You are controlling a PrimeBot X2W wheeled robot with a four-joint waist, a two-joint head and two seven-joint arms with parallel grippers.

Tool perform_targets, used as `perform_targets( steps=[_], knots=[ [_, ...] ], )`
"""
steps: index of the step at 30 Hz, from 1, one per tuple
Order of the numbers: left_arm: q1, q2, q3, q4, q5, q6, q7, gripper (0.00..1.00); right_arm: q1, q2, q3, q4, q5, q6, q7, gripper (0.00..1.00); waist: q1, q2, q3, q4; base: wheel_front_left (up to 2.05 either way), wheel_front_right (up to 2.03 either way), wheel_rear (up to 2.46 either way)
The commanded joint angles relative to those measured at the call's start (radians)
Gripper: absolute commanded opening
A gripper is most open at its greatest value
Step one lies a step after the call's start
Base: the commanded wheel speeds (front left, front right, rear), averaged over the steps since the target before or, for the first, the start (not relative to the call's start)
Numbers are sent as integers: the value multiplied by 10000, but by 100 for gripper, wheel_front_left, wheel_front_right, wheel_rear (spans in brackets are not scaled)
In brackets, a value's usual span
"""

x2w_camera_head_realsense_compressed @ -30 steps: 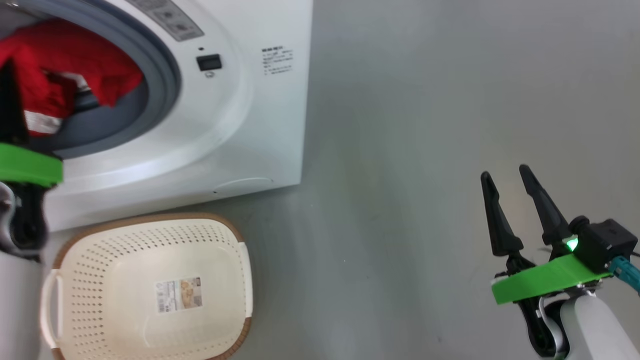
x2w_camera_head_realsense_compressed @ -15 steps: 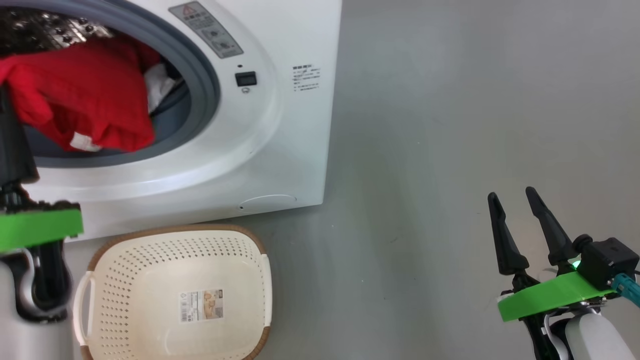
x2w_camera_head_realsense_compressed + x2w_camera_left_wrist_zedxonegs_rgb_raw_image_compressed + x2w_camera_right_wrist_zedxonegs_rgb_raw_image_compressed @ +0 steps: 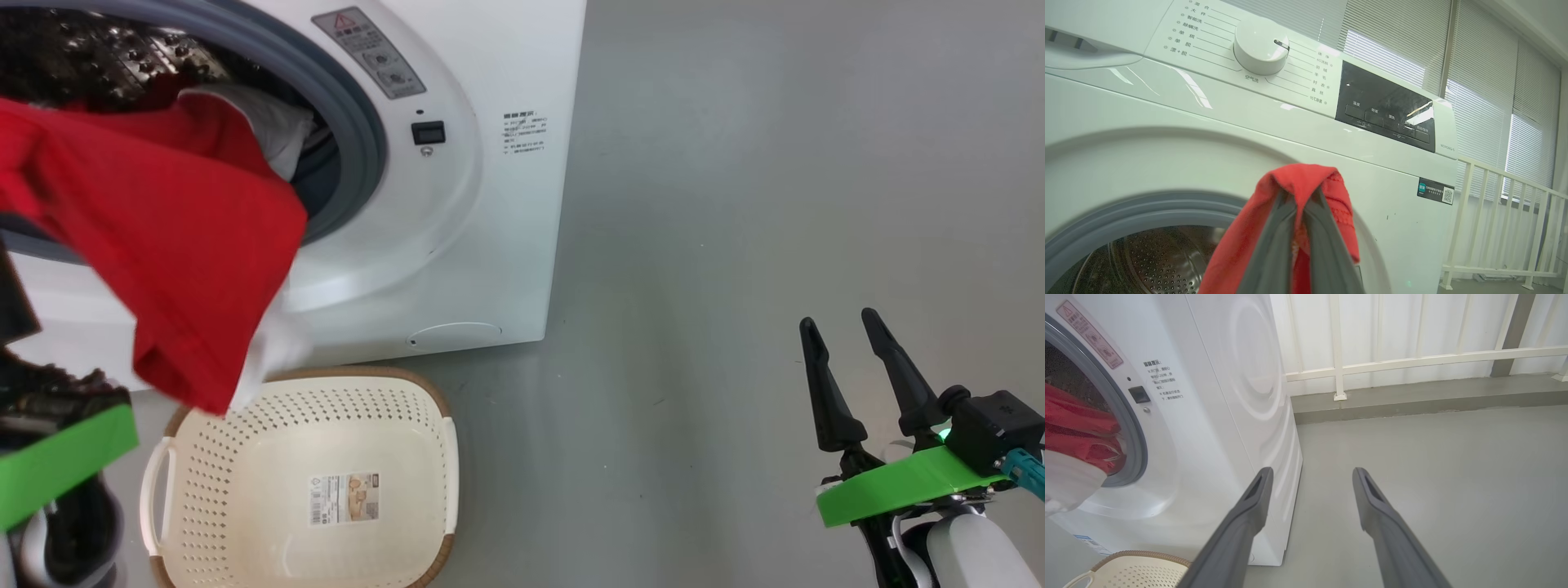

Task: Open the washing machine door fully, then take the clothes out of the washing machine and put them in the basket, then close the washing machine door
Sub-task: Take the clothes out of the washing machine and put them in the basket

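**Red garment half out, basket below**

Our left gripper point(image 3: 1300, 192) pinches a fold of the clothes point(image 3: 180, 245); our right gripper point(image 3: 838, 318) hangs spread, holding nothing. We judge the cloth light and limp; a bunched fold suits it. Its hem dangles over the rim of the basket point(image 3: 359, 377), trailing from the washing machine point(image 3: 506, 65). Beyond lie a smooth grey floor point(image 3: 735, 204) and a white railing point(image 3: 1412, 359).

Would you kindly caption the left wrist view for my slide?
Left gripper shut on red clothes before the washing machine.

We log a plain grey floor point(image 3: 735, 204) across the right of the head view. In the right wrist view, a white railing point(image 3: 1336, 343) stands on a raised grey kerb point(image 3: 1412, 397) at the top. Slatted blinds point(image 3: 1474, 106) sit at upper right of the left wrist view.
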Motion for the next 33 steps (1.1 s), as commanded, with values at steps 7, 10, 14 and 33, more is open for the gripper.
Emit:
perform_targets(
  steps=[7, 10, 14, 33],
  knots=[
    [437, 0, 317, -1836, 592, 8, -45, 0, 109, -166, 214, -226, 31, 63, -65, 100, 0, -1, 5, 38, 0, 0, 0],
    [577, 12, 179, -1868, 768, 8, -45, 0, 124, -171, 204, -223, 33, 63, -65, 100, 0, -1, 1, 59, 0, 0, 0],
    [849, -132, 81, -1497, 701, 8, -45, 0, 108, -176, 240, -195, 33, 63, -65, 100, 0, -1, 0, 68, 0, 0, 0],
    [1808, -322, -753, 4078, 1476, 8, -45, 0, -84, -208, 400, -267, 60, 63, -65, 100, 0, -1, 508, -272, 0, 0, 0]
  ],
)
